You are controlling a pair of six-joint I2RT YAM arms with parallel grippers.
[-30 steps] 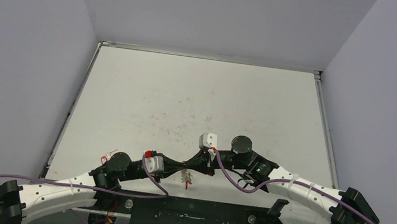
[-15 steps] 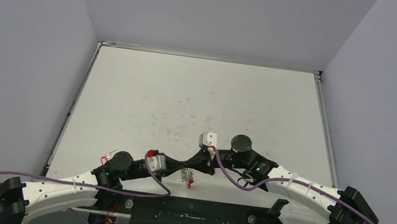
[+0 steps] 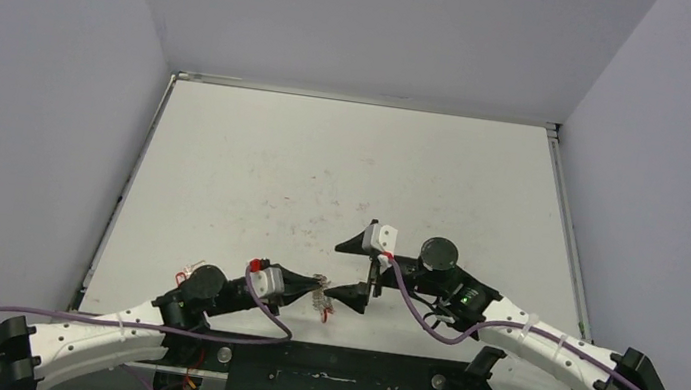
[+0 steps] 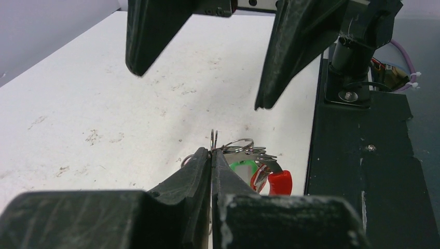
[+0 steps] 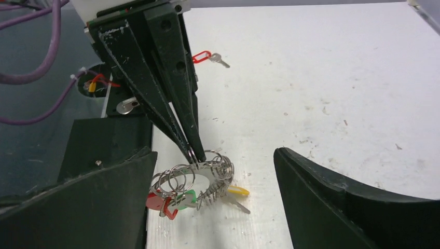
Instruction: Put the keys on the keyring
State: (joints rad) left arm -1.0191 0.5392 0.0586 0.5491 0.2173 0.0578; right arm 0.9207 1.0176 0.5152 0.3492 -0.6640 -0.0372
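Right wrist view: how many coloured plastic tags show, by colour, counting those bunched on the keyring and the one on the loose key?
Red: 2 (bunch red tag; loose key's red tag)
Green tag: 1
Yellow tag: 1
Total: 4

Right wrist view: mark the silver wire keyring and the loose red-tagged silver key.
Silver wire keyring (image 5: 220,165): right wrist view, on its wire loops.
Loose red-tagged silver key (image 5: 202,56): right wrist view, on its red tag.
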